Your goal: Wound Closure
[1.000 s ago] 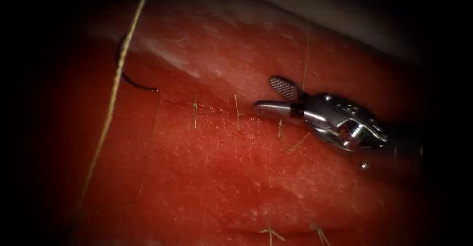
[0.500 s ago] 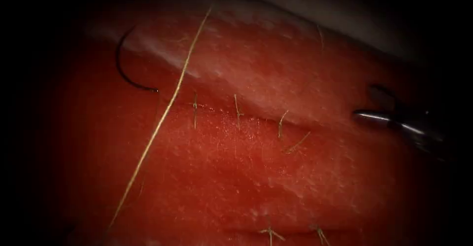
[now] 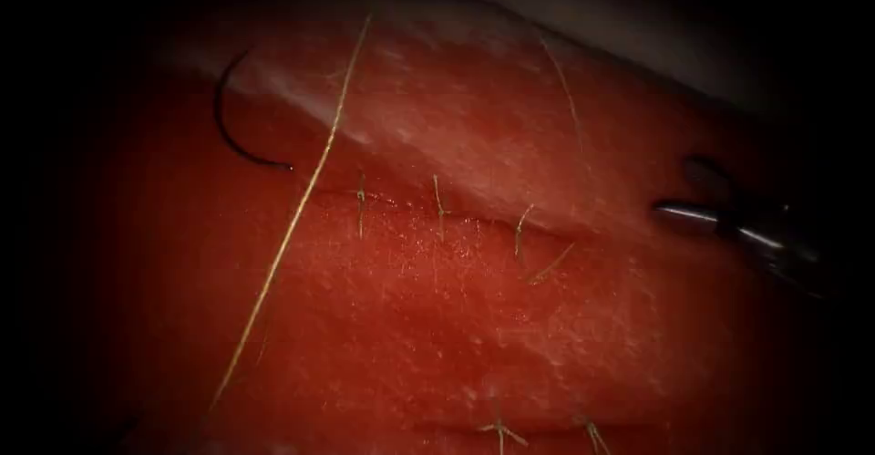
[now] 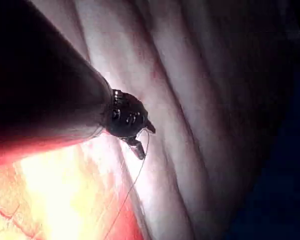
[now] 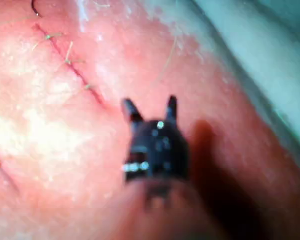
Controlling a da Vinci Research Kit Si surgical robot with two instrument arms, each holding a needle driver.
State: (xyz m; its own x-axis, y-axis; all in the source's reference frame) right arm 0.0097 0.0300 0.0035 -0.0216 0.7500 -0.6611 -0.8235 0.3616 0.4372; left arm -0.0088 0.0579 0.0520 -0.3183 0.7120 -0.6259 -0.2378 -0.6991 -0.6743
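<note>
The dark curved needle lies on the tissue at the left end of the cut, held by neither tool. I cannot tell whether its lower end enters the tissue. A long yellow thread crosses the tissue slantwise just right of the needle. My right tool hovers at the far right, jaws open and holding nothing. The right wrist view shows the same open jaws beyond the cut. In the left wrist view my left tool has its jaws apart, with the thread hanging beside them.
Several stitches with short cut ends cross the cut, such as one stitch and another. A loose thread end lies right of them. A thin strand runs over the upper tissue. More knots sit near the front edge.
My right tool has drawn back from the middle of the cut to the far right. The long thread has swung to the right and hangs slacker. The needle has stayed put.
</note>
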